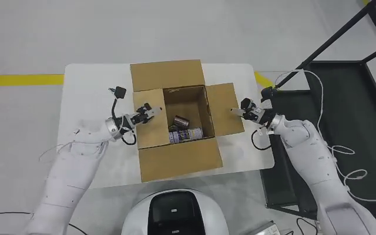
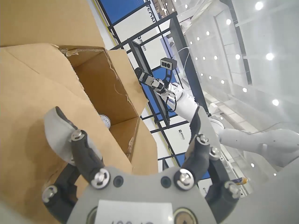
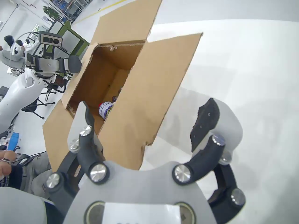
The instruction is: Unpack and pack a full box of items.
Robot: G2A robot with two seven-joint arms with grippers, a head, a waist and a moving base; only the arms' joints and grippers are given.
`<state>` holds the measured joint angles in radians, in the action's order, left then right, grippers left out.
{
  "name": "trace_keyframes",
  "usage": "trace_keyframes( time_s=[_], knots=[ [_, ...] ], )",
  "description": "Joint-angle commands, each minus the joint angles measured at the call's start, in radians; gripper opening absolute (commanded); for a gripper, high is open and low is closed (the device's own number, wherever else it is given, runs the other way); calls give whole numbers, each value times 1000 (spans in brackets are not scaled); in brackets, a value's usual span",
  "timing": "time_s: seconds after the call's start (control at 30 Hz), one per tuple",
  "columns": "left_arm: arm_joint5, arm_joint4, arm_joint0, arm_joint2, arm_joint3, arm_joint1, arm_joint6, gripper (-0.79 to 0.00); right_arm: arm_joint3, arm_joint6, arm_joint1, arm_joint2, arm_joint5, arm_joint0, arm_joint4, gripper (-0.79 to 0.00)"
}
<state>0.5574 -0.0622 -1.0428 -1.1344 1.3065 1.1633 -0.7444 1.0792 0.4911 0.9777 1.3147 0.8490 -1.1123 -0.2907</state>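
An open cardboard box [image 1: 167,75] stands mid-table with its four flaps folded out. On its floor lie a dark can [image 1: 180,122] and a white-and-purple can [image 1: 187,135]. My left gripper [image 1: 150,111] is open and hovers over the left flap [image 1: 148,126] near the box's rim; in its own view the left gripper [image 2: 128,127] frames the box wall [image 2: 100,75] and a can end [image 2: 104,120]. My right gripper [image 1: 240,111] is open at the outer edge of the right flap [image 1: 226,108]. Past the right gripper [image 3: 144,117] I see that flap [image 3: 149,89] and a can [image 3: 105,109] inside.
The white table [image 1: 94,88] has bare room to the left of the box and a narrow strip on the right. A dark rack [image 1: 343,94] with a slanted black pole [image 1: 335,35] stands just beyond the table's right edge.
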Motion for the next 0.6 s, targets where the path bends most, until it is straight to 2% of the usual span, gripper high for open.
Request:
trace_keyframes(
  time_s=[0.0, 0.13, 0.27, 0.4, 0.57],
  knots=[
    [0, 19, -3, 3, 2, 0, 9, 0, -25, 20, 8, -34, 44, 21, 52, 0],
    [5, 43, -7, 3, 7, -1, 26, 0, -20, 48, 17, -71, 163, 46, 166, 0],
    [5, 43, -10, -3, 8, -2, 40, 0, 89, 118, 9, -81, 163, 44, 267, 0],
    [1, 29, -7, -12, 7, -2, 56, 0, 211, 241, -5, -91, 163, 37, 378, 0],
    [4, 8, -8, -25, 9, -4, 66, 0, 217, 317, 5, -184, 163, 89, 441, 0]
  ],
)
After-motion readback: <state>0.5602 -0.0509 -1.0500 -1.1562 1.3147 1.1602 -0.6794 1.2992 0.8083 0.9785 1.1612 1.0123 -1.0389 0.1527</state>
